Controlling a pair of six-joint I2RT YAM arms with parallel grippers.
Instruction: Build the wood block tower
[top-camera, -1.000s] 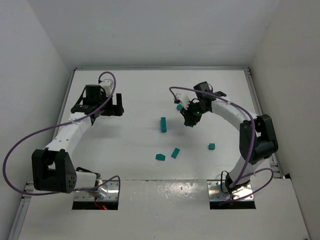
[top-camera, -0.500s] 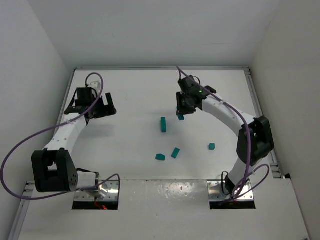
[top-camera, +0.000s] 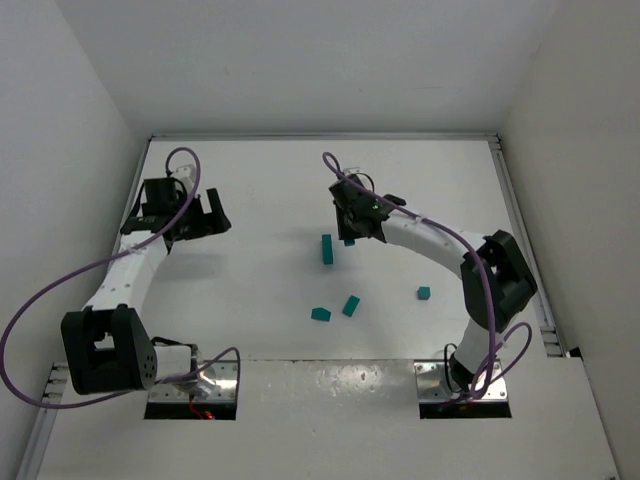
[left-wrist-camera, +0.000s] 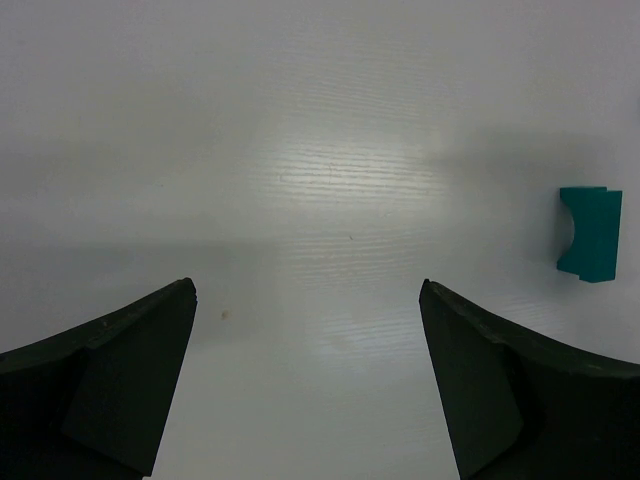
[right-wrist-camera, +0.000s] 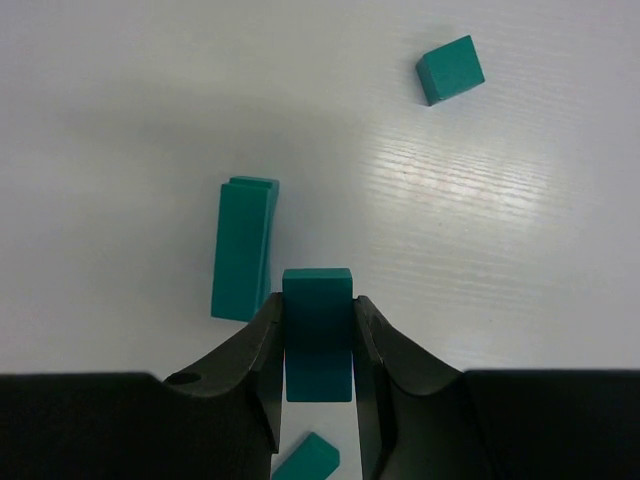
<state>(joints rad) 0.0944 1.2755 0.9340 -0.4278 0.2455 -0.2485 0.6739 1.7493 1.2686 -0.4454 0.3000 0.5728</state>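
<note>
**Right arm carries a block beside the tower; left arm idle**

At the far left, the left gripper (top-camera: 190, 215) hangs over bare table (top-camera: 260, 190). Its jaws stand wide apart with nothing between them, as the left wrist view confirms (left-wrist-camera: 308, 300).

Near the middle stands the tower (top-camera: 326, 249), a low, narrow teal-green stack. From the right wrist it shows a small step at its top edge (right-wrist-camera: 243, 250), as of pieces not quite flush. Two loose blocks lie nearer the arm bases, one (top-camera: 320, 314) just beside the other (top-camera: 351, 306).

Just right of the tower, the right gripper (top-camera: 350, 232) is clamped on the held block (right-wrist-camera: 318, 335), a short bar. The fingers press its two long side faces, and its front end pokes out past the fingertips. It is near the stack but apart from it (whether it is high enough to clear the top I cannot tell). Farther right, a single cube (top-camera: 424, 293) sits well apart from the rest.

These pieces look light, rigid and smooth-faced, so they need little squeeze. They would slide or tip easily, and the low stack would probably shift at a sideways nudge. Flat opposite faces are the place to hold, as here. The release should probably be straight and gentle.
</note>
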